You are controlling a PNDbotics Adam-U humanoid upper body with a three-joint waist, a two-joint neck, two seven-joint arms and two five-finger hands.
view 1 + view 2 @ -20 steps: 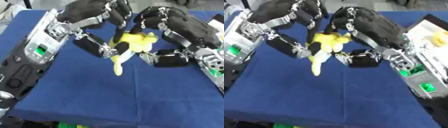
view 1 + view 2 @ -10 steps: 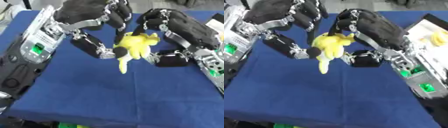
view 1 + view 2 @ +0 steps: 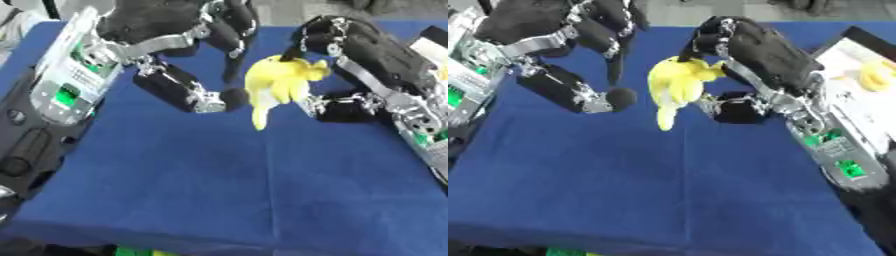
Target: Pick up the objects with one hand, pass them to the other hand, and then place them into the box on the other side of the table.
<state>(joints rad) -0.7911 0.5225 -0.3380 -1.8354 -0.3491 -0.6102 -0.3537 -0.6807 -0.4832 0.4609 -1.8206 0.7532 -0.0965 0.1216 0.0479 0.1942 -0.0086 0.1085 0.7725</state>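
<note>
One yellow soft object (image 3: 276, 87) hangs above the blue table (image 3: 219, 185), pinched in my right hand (image 3: 750, 55). Just left of it, my left hand (image 3: 188, 35) is apart from it, fingers spread. Far right lies the box (image 3: 859, 95).

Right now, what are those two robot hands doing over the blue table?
The robot is handing over a soft yellow bunch-shaped toy above the blue cloth-covered table. The right hand has its fingers curled round the toy's top. The left hand is beside it, fingers apart from it. A white box with another yellow object waits at the right edge.
</note>
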